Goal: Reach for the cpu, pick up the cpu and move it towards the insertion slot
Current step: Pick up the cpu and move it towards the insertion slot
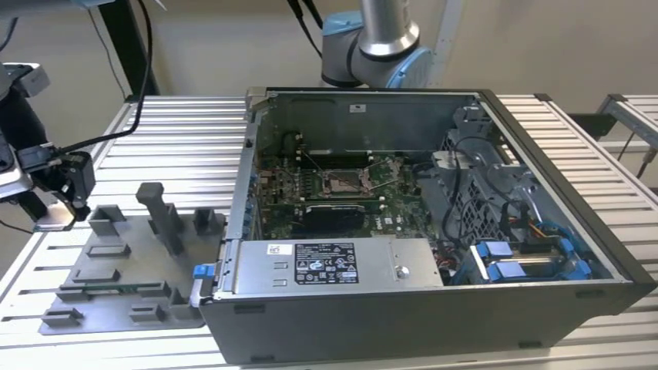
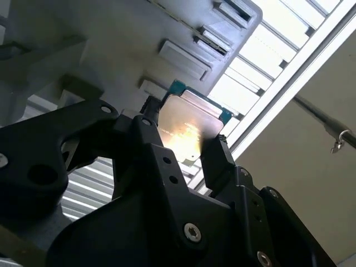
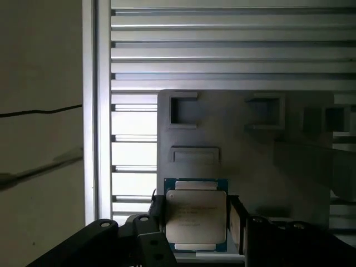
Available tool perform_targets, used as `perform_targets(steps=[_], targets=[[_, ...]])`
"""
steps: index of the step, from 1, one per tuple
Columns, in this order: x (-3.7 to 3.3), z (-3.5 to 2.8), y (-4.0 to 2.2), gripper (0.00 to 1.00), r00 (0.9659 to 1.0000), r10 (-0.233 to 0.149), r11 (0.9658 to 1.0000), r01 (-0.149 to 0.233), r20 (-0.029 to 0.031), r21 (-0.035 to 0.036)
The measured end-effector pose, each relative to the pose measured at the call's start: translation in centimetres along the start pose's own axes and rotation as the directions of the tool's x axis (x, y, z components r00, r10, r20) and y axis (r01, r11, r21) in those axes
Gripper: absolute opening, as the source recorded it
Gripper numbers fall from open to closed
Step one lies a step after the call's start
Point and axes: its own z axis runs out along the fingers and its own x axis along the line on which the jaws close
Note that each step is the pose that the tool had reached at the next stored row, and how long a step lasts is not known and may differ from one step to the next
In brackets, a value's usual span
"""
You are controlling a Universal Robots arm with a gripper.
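One gripper (image 3: 197,218) pinches the silvery cpu (image 3: 196,214) by opposite edges above the grey fixture plate (image 3: 256,161); the insertion slot (image 1: 343,183) lies well apart inside the computer case (image 1: 411,324).

Silver arm (image 1: 386,21) with blue caps (image 1: 414,65), black screw-studded pincer (image 2: 183,134).

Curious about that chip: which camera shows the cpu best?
First wrist view: the cpu faces it squarely. The second wrist view shows it tilted, with glare; in the exterior view it is too small to tell.

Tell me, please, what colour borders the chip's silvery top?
Teal, along the edge of the chip; clearest in the first wrist view.
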Motion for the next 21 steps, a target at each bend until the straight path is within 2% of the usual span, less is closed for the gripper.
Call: perform_targets(steps=[21], targets=[[0.03, -1.81, 0.04, 0.00, 1.0000, 0.000, 1.0000, 0.000, 0.0000, 0.0000]])
